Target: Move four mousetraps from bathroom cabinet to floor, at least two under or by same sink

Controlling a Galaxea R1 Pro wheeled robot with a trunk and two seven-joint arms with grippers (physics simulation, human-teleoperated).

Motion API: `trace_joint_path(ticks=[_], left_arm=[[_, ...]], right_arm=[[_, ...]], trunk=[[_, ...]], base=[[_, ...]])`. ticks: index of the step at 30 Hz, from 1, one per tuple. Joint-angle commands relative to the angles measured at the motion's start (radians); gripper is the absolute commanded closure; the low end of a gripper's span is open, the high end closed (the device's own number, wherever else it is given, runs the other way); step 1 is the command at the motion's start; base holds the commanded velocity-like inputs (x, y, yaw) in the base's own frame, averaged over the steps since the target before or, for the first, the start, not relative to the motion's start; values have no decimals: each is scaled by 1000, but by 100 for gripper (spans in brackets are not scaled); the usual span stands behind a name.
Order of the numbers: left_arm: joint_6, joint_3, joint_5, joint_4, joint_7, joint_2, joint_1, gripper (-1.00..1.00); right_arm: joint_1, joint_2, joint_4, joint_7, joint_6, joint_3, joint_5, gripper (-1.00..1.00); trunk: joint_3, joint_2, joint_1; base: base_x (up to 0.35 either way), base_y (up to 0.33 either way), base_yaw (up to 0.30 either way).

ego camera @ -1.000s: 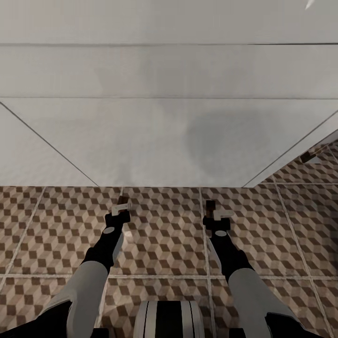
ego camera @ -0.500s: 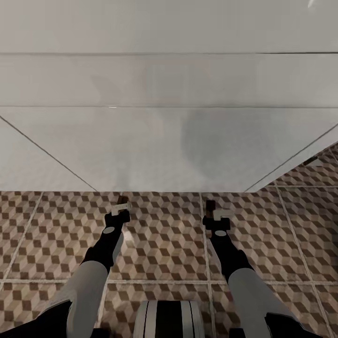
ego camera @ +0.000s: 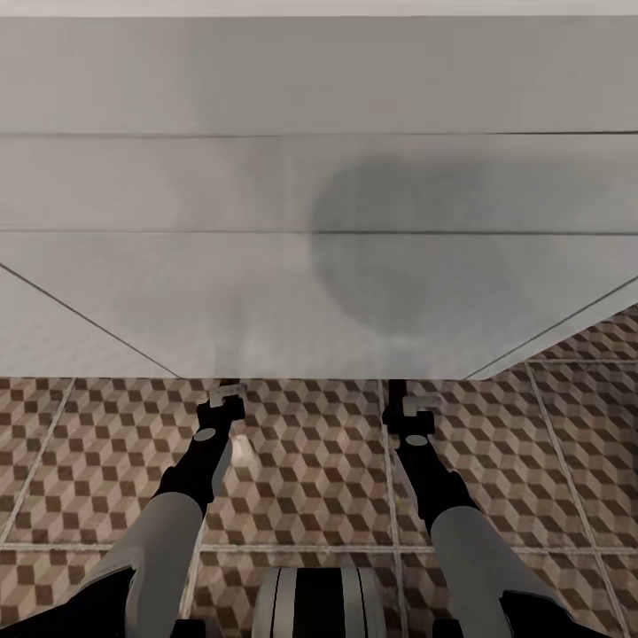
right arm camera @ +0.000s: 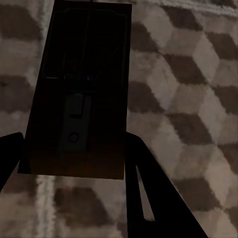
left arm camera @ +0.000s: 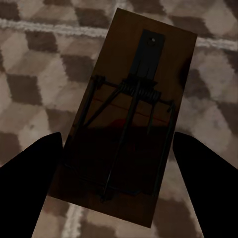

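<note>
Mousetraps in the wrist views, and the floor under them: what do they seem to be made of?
Left mousetrap: flat board, probably wood, brown and matte, with dark thin wire parts that look like metal.
Right mousetrap: same look, though too dark to be sure.
Floor: tiles with a printed cube pattern and pale grout lines, likely ceramic.

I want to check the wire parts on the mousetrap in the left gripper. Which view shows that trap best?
The left wrist view: the mousetrap lies face-on between the dark fingers, its spring, wire bar and red mark visible. In the head view only a small brown end shows past the left gripper. The right wrist view shows another trap.
</note>
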Motion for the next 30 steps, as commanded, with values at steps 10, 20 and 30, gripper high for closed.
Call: trace_joint_path(ticks=[10, 20, 30], left_arm=[[-1, 6, -10, 7, 2, -1, -1, 100], [-4, 7, -10, 10, 2, -2, -1, 100], [-4, 6, -10, 11, 0, -3, -1, 100]], right_arm=[[0, 1, -1, 0, 8, -4, 6, 100], [0, 2, -1, -1, 9, -4, 4, 100], [0, 3, -1, -1, 4, -5, 5, 100]], trunk=[[-1, 0, 0], [-1, 0, 0], [-1, 0, 0]], base=[[76, -2, 0], [48, -8, 0], [1, 0, 0]])
